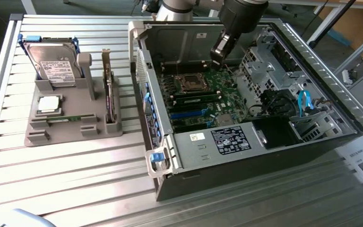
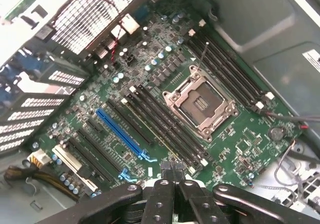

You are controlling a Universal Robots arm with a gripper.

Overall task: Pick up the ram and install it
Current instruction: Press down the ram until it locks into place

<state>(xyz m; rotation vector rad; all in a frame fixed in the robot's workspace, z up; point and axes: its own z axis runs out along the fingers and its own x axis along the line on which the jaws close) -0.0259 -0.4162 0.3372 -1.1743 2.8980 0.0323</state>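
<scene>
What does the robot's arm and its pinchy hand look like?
The arm is a thick, round black tube with a silvery-grey joint above it. The gripper is black too, built from flat metal links with round bolt holes, ending in two narrow fingers.

- My gripper point(image 2: 172, 170) is black.
- The motherboard point(image 2: 165, 78) is green, with black slots and one blue slot point(image 2: 122, 132).
- The ram point(image 1: 64, 118) is green, on a grey holder point(image 1: 58, 130).
- The table point(image 1: 74, 179) is ribbed silver.
</scene>
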